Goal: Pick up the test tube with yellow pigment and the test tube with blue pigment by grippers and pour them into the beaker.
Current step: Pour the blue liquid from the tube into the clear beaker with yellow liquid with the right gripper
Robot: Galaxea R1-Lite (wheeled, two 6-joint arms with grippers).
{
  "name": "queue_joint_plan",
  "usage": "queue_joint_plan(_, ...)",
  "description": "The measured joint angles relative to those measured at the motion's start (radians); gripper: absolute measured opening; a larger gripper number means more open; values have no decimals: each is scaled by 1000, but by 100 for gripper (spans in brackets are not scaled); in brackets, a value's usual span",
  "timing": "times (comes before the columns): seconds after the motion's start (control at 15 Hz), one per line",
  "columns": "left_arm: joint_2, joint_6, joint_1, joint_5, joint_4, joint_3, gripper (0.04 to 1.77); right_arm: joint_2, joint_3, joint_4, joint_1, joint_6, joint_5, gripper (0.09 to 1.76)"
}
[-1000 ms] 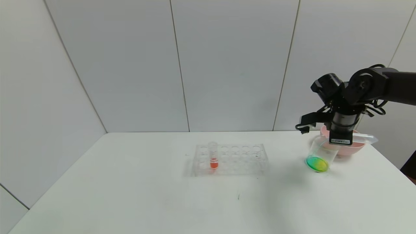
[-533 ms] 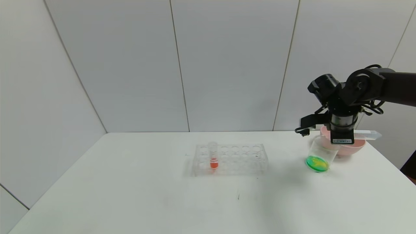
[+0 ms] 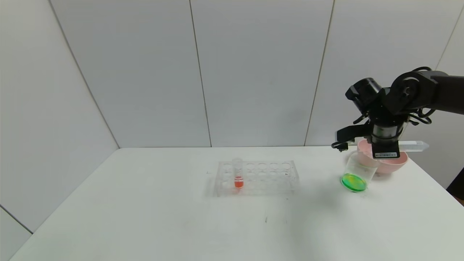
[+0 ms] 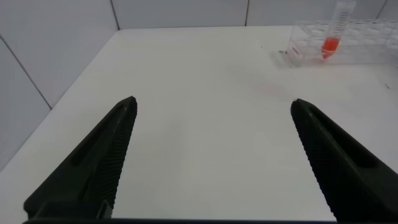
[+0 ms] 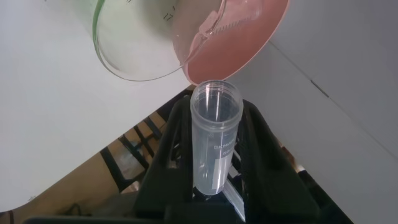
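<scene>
Right claw (image 5: 214, 158) pinches an empty clear tube (image 5: 214, 134) lying level over the pink bowl (image 3: 395, 164), beside the beaker (image 3: 357, 170) (green liquid inside) at counter's (image 3: 181, 217) 2 o'clock. Left claw (image 4: 211, 155) spread, idle.

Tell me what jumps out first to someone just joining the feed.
The beaker near the table's right edge, its bottom covered with vivid green liquid. Just above it, the right tool grips an emptied clear test tube lying sideways over the pink bowl. At the table's centre, a single tube of orange-red liquid stands in the clear rack.
</scene>
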Motion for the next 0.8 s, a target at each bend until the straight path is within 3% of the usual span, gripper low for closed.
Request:
queue_joint_plan(0.13, 0, 0, 0, 0, 0, 0, 176, -26, 0, -4, -12, 2, 133, 50)
queue_joint_plan(0.4, 0, 0, 0, 0, 0, 0, 176, -87, 0, -76, -54, 86, 573, 50)
queue_joint_plan(0.6, 0, 0, 0, 0, 0, 0, 176, -118, 0, -190, -51, 398, 820, 50)
queue_joint_plan(0.8, 0, 0, 0, 0, 0, 0, 176, -130, 39, -478, -13, 752, 887, 50)
